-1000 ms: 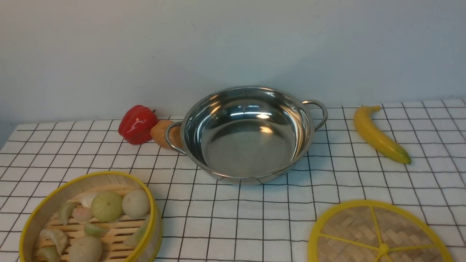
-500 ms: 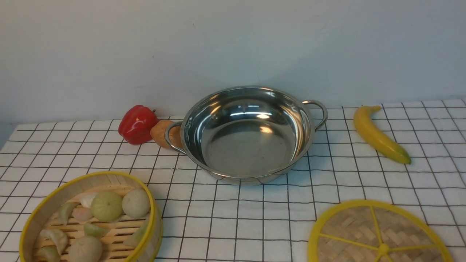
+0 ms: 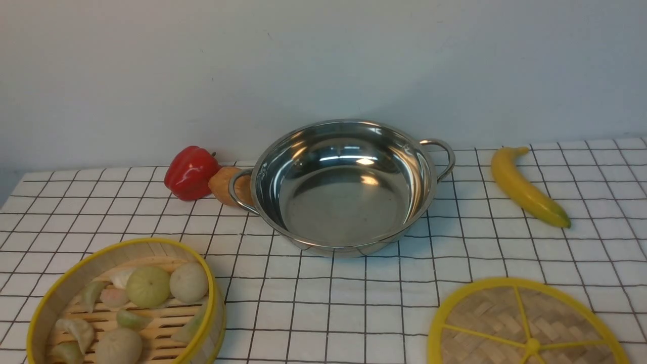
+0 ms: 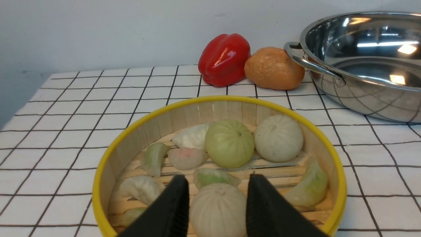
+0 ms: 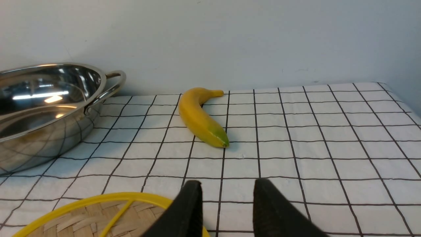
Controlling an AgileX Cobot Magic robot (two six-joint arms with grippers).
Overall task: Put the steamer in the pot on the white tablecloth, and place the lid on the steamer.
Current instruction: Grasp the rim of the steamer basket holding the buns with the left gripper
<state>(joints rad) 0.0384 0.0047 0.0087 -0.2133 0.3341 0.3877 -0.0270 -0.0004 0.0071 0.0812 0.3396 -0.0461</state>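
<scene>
Left wrist view: left gripper (image 4: 218, 177), jaws spread and empty, is held on the near side of the round yellow-rimmed bamboo steamer (image 4: 204, 112) at the near-left corner of the white gridded tablecloth (image 4: 65, 131); the shiny steel pot (image 4: 361, 95) lies beyond, rightward.

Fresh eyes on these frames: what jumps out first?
The shiny empty pot sits mid-back on the white tablecloth, a red pepper to its left and a banana to its right. Nearer the robot, the filled steamer lies front left and the lid front right.
</scene>
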